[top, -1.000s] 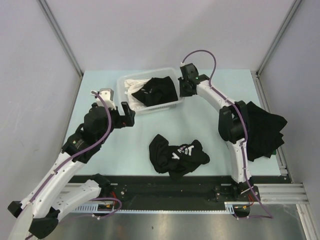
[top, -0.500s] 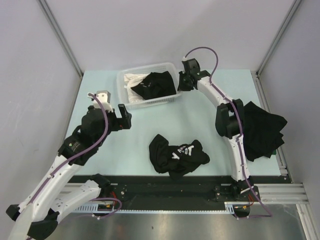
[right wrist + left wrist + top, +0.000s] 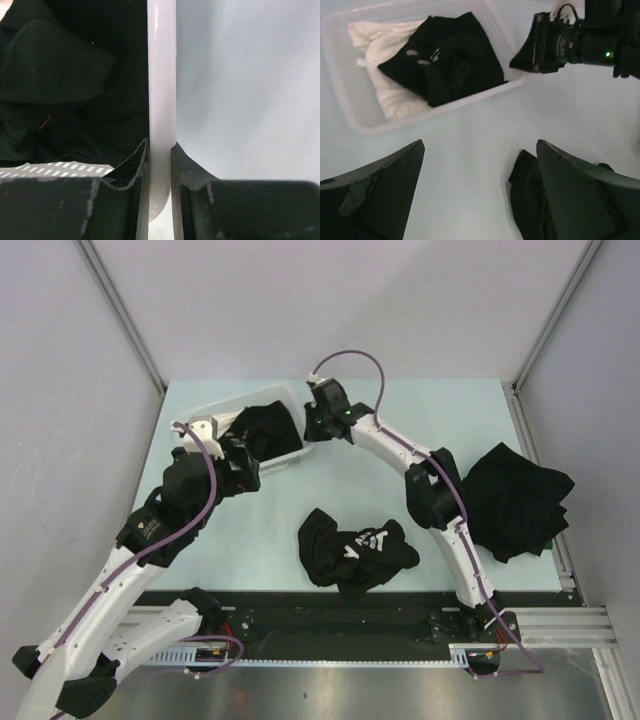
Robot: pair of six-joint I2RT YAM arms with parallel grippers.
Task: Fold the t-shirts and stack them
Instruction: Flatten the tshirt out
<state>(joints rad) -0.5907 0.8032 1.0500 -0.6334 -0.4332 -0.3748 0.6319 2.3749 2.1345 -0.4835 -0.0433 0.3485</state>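
A black t-shirt (image 3: 262, 428) lies in the white lattice basket (image 3: 287, 458) at the back left, on top of a white cloth (image 3: 390, 92). My right gripper (image 3: 315, 427) is shut on the basket's right rim (image 3: 161, 75), one finger inside and one outside; the t-shirt (image 3: 65, 75) fills the space to its left. A crumpled black t-shirt with white lettering (image 3: 355, 550) lies at the front middle. A pile of black t-shirts (image 3: 520, 498) lies at the right edge. My left gripper (image 3: 480, 200) is open and empty above the table, just in front of the basket (image 3: 350, 100).
The table is pale blue with grey walls on three sides. The right arm stretches diagonally across the back of the table. The crumpled t-shirt's edge (image 3: 530, 200) shows beside my left gripper's right finger.
My right gripper has dragged the basket left across the table, toward my left gripper. The left arm has shifted slightly. The crumpled t-shirt and the pile have not moved.
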